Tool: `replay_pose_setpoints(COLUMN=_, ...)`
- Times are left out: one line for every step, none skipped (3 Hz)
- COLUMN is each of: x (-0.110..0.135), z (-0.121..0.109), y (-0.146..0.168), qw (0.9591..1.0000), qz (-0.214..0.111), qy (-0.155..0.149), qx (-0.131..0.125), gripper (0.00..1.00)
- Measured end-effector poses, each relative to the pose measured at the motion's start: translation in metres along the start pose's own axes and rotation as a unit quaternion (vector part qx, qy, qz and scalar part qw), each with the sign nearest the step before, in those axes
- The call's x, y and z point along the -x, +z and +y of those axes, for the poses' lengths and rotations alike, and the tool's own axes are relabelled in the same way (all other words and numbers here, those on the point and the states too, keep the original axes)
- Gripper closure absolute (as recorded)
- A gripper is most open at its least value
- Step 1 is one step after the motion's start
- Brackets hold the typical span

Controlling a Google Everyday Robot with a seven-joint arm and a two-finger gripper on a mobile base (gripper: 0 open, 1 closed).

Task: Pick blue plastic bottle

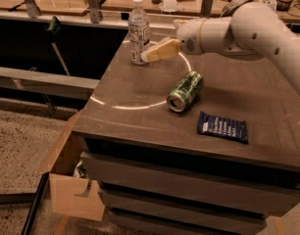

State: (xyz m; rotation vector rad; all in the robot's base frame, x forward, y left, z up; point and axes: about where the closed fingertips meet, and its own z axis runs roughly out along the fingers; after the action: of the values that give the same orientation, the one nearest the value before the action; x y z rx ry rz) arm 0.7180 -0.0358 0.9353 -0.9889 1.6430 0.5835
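Arm (253,28) low across table (135,109), tool (147,57) just beside blue plastic bottle (138,33), grip state indiscernible.

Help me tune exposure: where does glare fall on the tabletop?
Camera view: dim, warm light; a bright ring of glare arcs across the tabletop, past the green can; the gripper sits by the blue plastic bottle at the ring's far edge.

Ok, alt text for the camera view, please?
The robot's tool extends in from the right, close beside the upright blue plastic bottle at the far left corner of the dark table. A green can lies on its side mid-table, with a flat dark-blue packet nearer the front right.
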Motion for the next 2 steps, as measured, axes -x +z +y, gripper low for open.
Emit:
replay_pose_setpoints(x=0.004, z=-0.004, y=0.033, qw=0.9995, qz=-0.016, qy=0.026, qx=0.001, gripper=0.0)
replay_pose_setpoints(x=0.01, z=-0.008, y=0.06, qw=0.9989, qz=-0.029, qy=0.037, qx=0.003, gripper=0.0)
